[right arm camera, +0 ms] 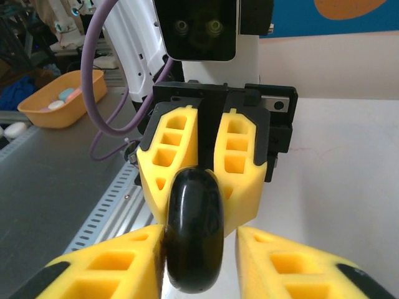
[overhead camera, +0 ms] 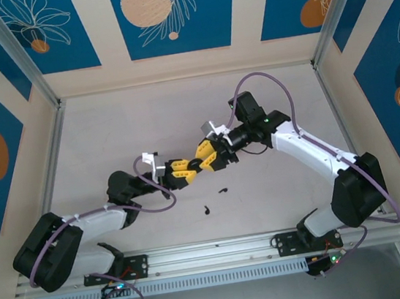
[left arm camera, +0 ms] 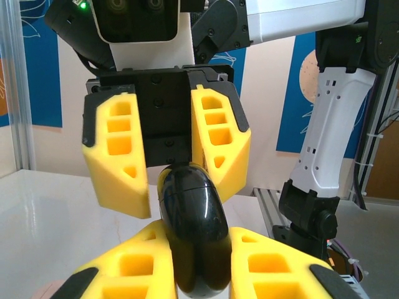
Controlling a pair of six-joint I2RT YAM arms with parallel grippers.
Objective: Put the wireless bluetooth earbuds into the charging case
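The left gripper (overhead camera: 179,173) clenches one black case (left arm camera: 190,230) over the middle of the table (overhead camera: 144,120). The right gripper (overhead camera: 208,156) faces it with its fingers on either side of the same case, and I cannot tell whether they press on it. Two black earbuds lie loose on the table nearer the arm bases, one earbud (overhead camera: 222,190) apart from the other earbud (overhead camera: 206,209).

Both arms (overhead camera: 307,151) have white shells with black joints, purple cables (right arm camera: 87,62), and yellow fingers (left arm camera: 118,162) with hollow cells.

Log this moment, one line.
left hand: shut on case | right hand: jaws straddle case, gap on one side | case: above table | bud, bud: loose on table
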